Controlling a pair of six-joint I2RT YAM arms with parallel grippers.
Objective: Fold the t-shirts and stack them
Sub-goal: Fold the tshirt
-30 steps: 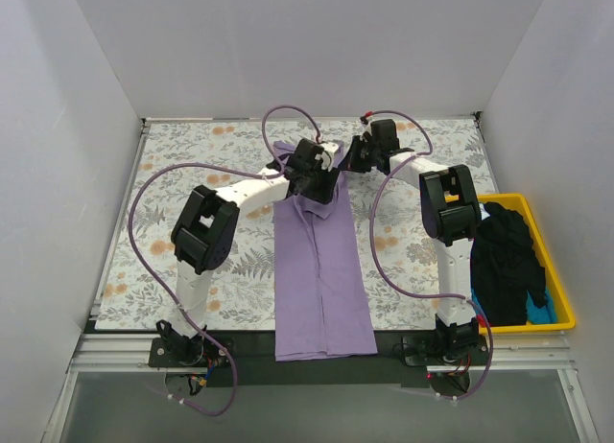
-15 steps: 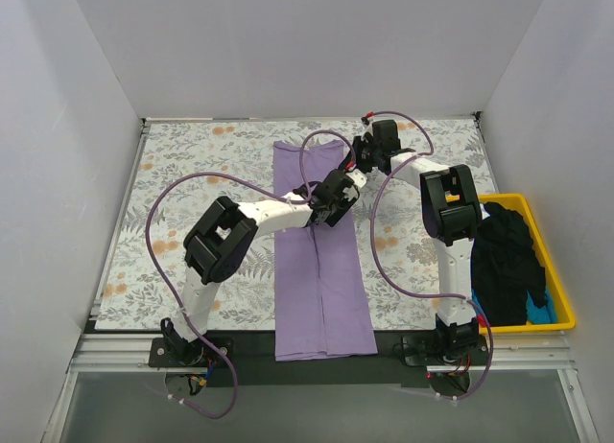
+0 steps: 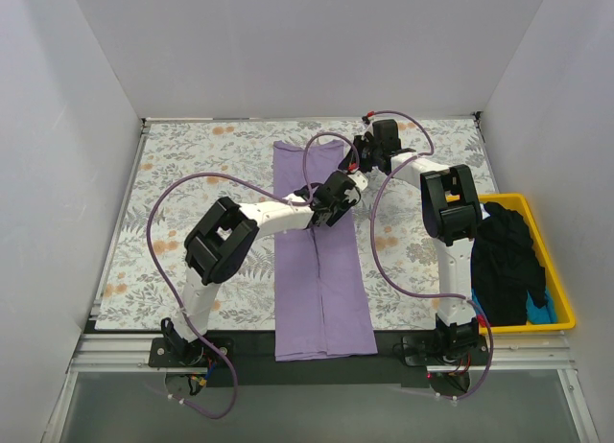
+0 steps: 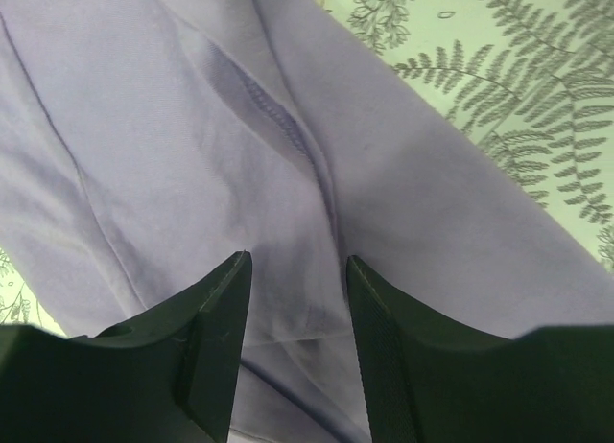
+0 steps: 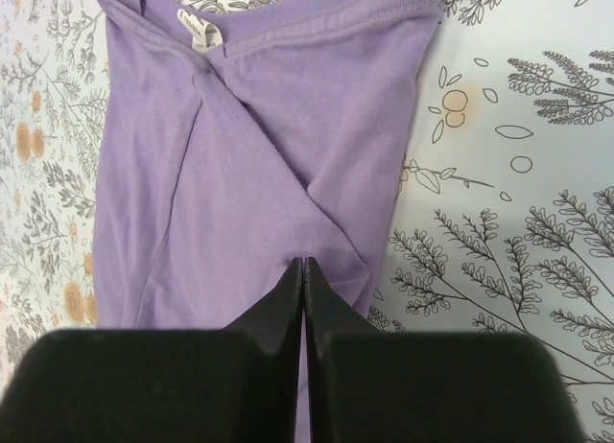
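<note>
The purple t-shirt [image 3: 321, 280] lies as one long, narrow folded strip down the middle of the flowered table [image 3: 192, 174], its collar end at the far side and its near end hanging over the dark front edge. The left gripper [image 3: 331, 205] hangs over the upper half of the strip. From above its fingers are hidden under its own body, but the left wrist view shows the left gripper [image 4: 296, 259] with its fingers parted and only flat cloth with a stitched seam in the gap. Whether the tips touch the cloth cannot be told. The right gripper [image 3: 360, 160] sits at the far right edge of the shirt. In its wrist view the right gripper [image 5: 303, 263] has its fingers pressed together with no gap, their tips over the shirt's right edge, where creases run together. Whether any cloth is caught between them cannot be made out. A small label [image 5: 197, 26] shows inside the collar. At the right, a yellow tray [image 3: 566, 314] holds a crumpled black t-shirt [image 3: 506, 256] that covers all but a corner of a blue t-shirt [image 3: 542, 312].
</note>
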